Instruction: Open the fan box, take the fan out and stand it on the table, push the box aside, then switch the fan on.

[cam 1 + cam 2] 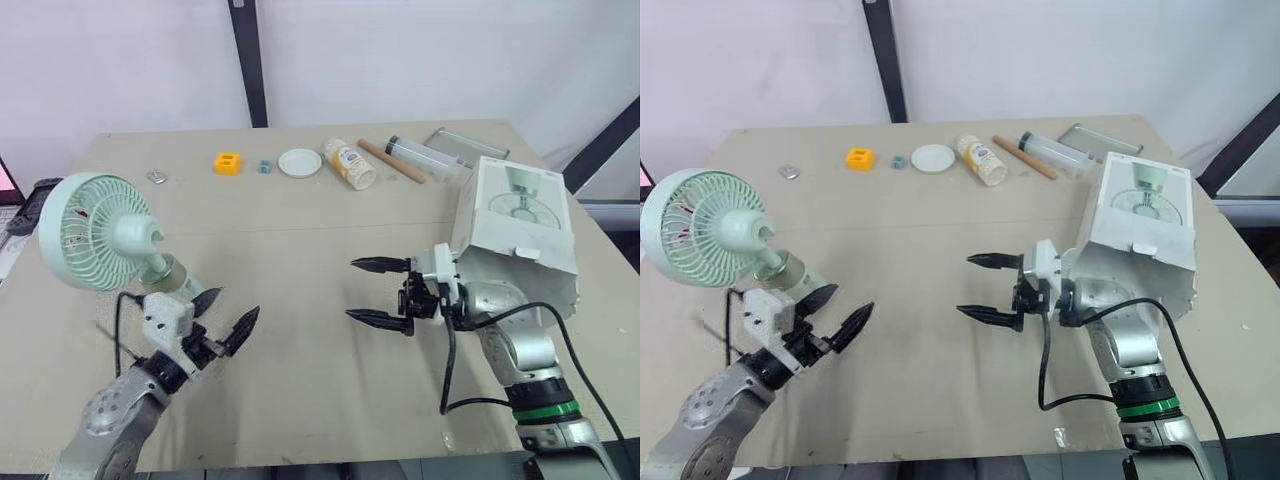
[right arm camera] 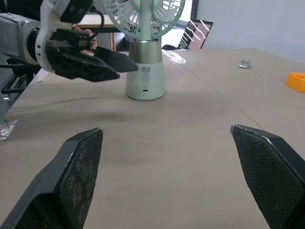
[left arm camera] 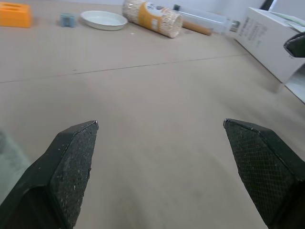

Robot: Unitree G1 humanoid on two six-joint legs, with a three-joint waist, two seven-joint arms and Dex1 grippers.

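No legible txt on fan box (image 1: 520, 215), bottle (image 1: 349, 164).

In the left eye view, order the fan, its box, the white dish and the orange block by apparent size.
1. white cardboard fan box
2. mint green table fan, slightly smaller
3. round white dish
4. small orange plastic block

Surface: tan matte tabletop (image 1: 330, 260), thin seam (image 1: 300, 227) running left to right across its middle | Behind far edge: plain white wall (image 1: 120, 60), one dark upright post (image 1: 248, 60) against it | Beyond far right corner: dark slanted bar (image 1: 603, 148) | Light: even, diffuse, shadows soft.
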